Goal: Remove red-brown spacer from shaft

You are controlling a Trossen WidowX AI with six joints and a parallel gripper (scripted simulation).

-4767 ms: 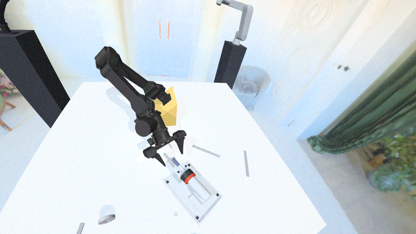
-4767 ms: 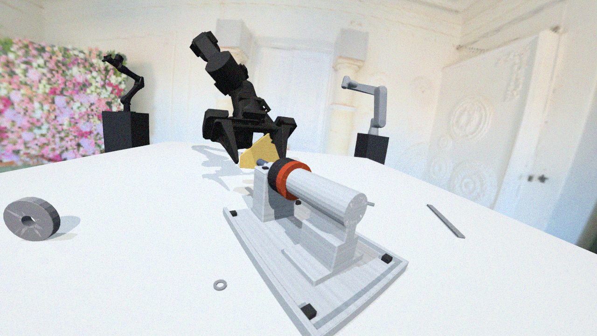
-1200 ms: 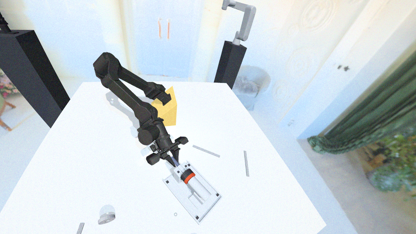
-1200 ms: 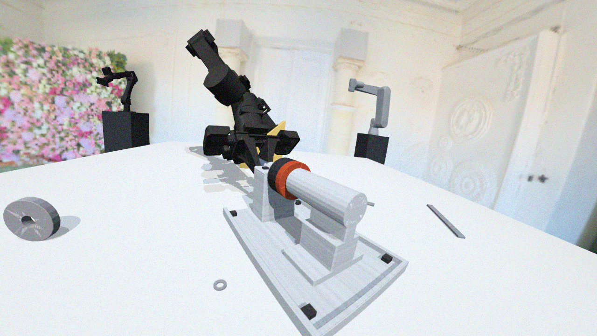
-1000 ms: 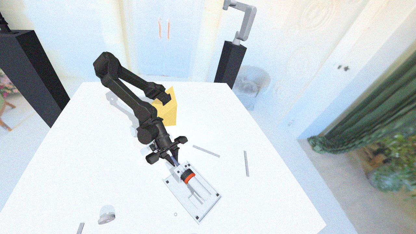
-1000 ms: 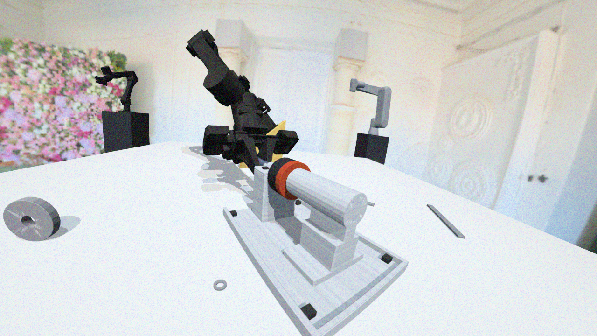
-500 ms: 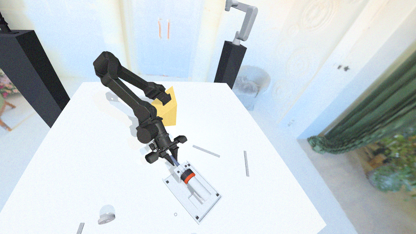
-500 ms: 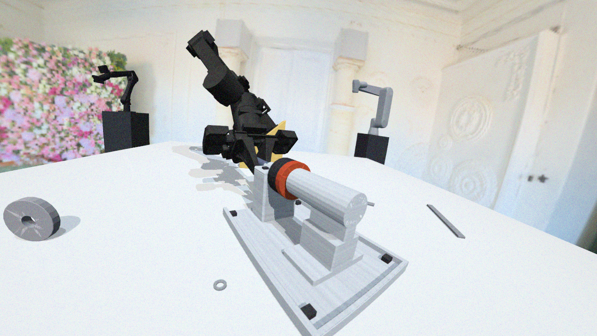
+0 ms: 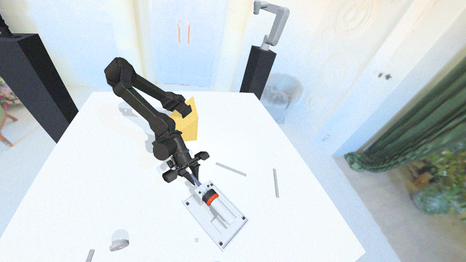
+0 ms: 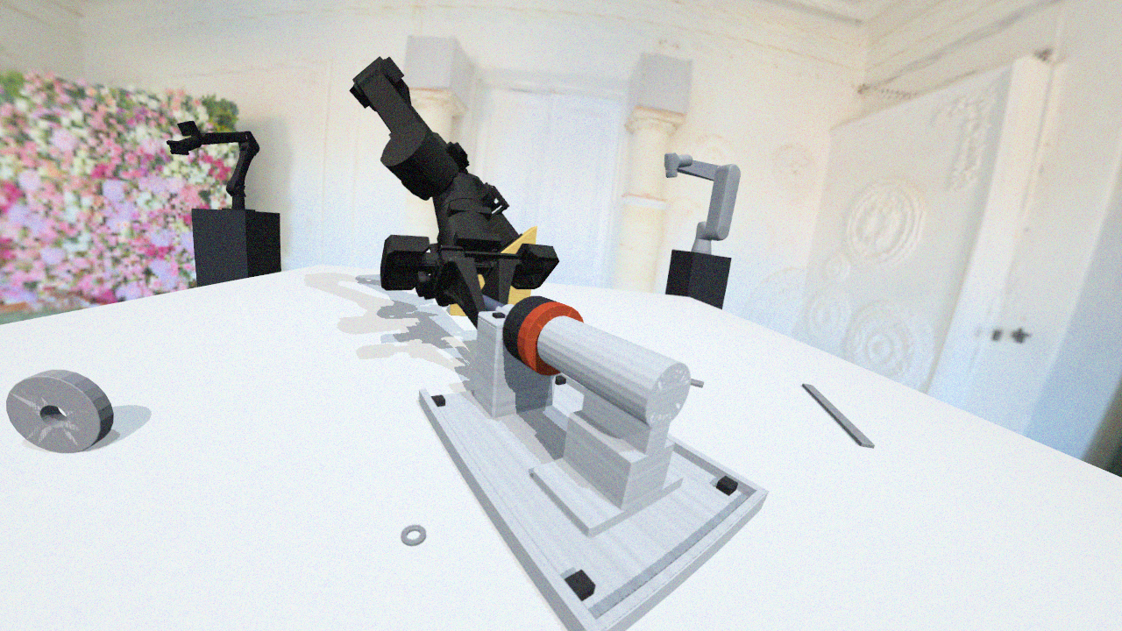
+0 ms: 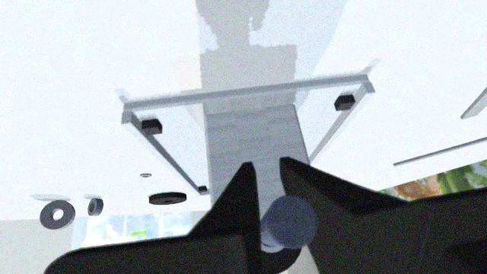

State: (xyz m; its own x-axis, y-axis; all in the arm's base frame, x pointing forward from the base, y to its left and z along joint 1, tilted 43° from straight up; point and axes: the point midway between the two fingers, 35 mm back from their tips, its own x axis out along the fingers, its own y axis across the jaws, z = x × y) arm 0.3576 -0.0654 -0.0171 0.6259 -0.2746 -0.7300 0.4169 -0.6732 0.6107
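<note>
My gripper (image 9: 196,181) (image 10: 491,304) (image 11: 265,169) is shut on the blue-grey shaft (image 9: 198,183) (image 11: 291,221), whose end shows between the fingers behind the upright support block (image 10: 493,368) (image 11: 259,133). The red-brown spacer (image 9: 212,199) (image 10: 530,345) hangs in line with the shaft, against the near end of the big light-grey housing (image 9: 224,211) (image 10: 612,357). A black spacer (image 9: 209,194) (image 10: 514,325) sits between it and the support block, with no clear gap. Neither spacer lies on the table. The shaft inside the spacers and housing is hidden.
The fixture's rimmed base plate (image 9: 235,235) (image 11: 243,91) lies under the blocks. A yellow wedge (image 9: 190,128) stands behind the gripper, beside the arm. A grey disc (image 10: 59,420) (image 11: 46,221) and flat grey bars (image 9: 230,169) (image 9: 276,183) are on the table.
</note>
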